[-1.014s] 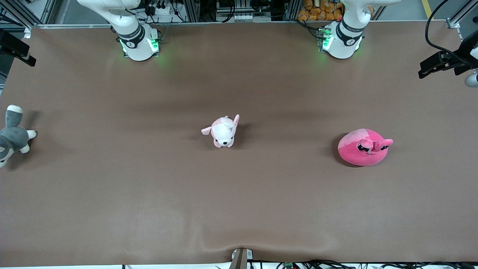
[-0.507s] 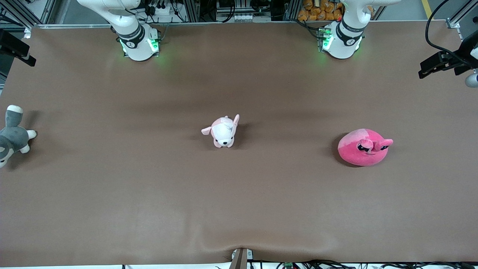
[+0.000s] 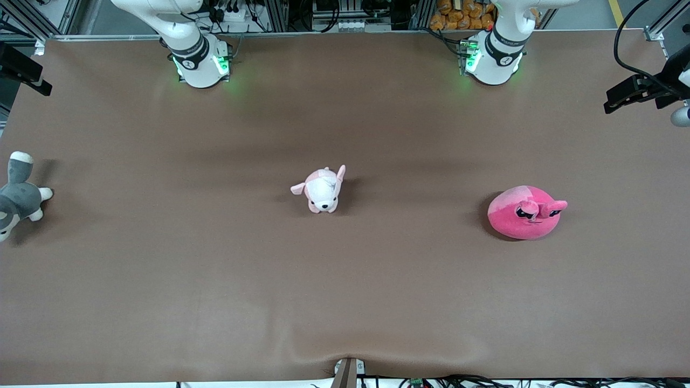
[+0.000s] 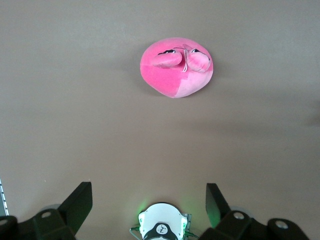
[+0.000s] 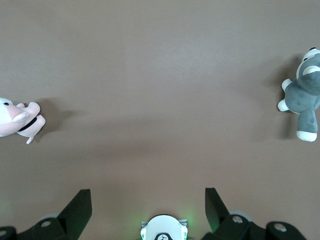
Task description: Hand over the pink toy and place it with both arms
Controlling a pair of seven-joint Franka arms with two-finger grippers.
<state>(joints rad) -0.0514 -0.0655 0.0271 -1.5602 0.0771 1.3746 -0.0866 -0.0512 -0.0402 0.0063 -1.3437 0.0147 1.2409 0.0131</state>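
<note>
The pink toy (image 3: 524, 212), a round hot-pink plush with a paler patch, two small flaps and dark eyes, lies on the brown table toward the left arm's end; the left wrist view shows the pink toy (image 4: 177, 68) from high above. My left gripper (image 4: 148, 194) hangs open and empty over the table near its own base. High over the table near the right arm's base, my right gripper (image 5: 148, 196) is open and empty too. Both grippers show in the front view, as do both arms' bases.
A pale pink-and-white puppy plush (image 3: 322, 189) sits mid-table, also in the right wrist view as the puppy (image 5: 19, 119). At the right arm's end, by the table edge, lies a grey-and-white husky plush (image 3: 17, 196), the husky (image 5: 304, 102). My black grippers show at the front view's side edges.
</note>
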